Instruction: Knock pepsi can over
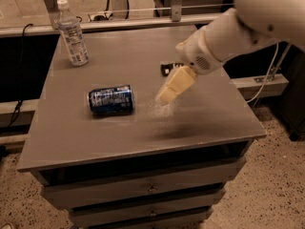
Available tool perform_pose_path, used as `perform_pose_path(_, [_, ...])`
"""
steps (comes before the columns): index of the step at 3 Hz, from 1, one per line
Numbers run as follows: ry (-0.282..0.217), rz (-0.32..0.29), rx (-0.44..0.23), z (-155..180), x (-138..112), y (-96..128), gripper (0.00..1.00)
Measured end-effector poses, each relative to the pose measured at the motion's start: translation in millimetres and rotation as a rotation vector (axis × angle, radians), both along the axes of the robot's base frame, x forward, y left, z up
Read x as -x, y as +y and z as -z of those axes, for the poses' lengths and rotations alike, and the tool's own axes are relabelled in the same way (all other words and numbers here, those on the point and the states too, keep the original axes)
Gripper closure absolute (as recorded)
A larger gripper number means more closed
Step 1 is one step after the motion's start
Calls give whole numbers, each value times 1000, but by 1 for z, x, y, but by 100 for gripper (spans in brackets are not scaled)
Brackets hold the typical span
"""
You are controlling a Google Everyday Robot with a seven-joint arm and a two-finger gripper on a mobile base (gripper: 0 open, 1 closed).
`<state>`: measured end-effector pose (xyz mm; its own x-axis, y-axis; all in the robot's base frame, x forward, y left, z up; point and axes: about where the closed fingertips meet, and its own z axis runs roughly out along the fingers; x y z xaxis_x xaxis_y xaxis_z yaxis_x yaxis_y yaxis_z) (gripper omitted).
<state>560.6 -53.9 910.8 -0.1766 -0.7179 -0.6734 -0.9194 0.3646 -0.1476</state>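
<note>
The pepsi can (110,99), blue with white markings, lies on its side on the grey cabinet top (143,128), left of centre. My gripper (167,95), with cream-coloured fingers, hangs above the top to the right of the can, apart from it by about a can's length. The white arm reaches in from the upper right. Nothing shows between the fingers.
A clear plastic water bottle (72,33) stands upright at the back left of the top. A small black object (167,68) lies behind the gripper. Drawers sit below the top's front edge. Speckled floor lies to the right and left.
</note>
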Motion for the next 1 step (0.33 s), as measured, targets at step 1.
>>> perform_pose_path(1, [-37, -46, -86, -21, 12, -57, 0])
